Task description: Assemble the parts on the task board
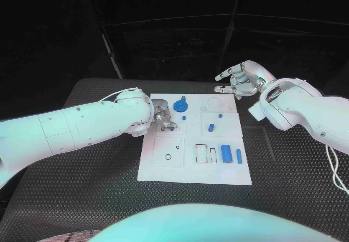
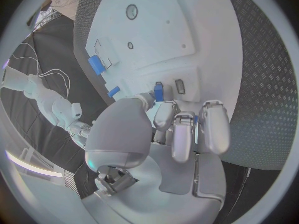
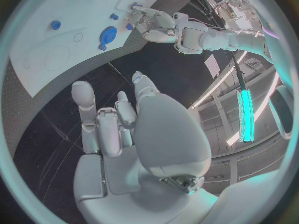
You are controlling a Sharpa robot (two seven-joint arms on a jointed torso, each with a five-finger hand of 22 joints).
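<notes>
The white task board (image 1: 164, 169) lies in the middle of the table. My left hand (image 1: 161, 118) is low over the board's left side and pinches a small blue part (image 2: 158, 91) at its fingertips, against the board. My right hand (image 1: 240, 78) hovers above the board's far right corner, fingers apart and holding nothing. On the board, a round blue gear-like part (image 1: 180, 106) is at the far edge, a blue peg (image 1: 211, 126) in the middle, and a blue cylinder (image 1: 226, 153) and thin blue bar (image 1: 238, 156) on the right.
The board (image 2: 162, 30) has several round and rectangular recesses near its front left. Black ribbed table mat (image 1: 87, 201) surrounds the board on all sides. My right forearm (image 1: 305, 113) crosses above the table's right side.
</notes>
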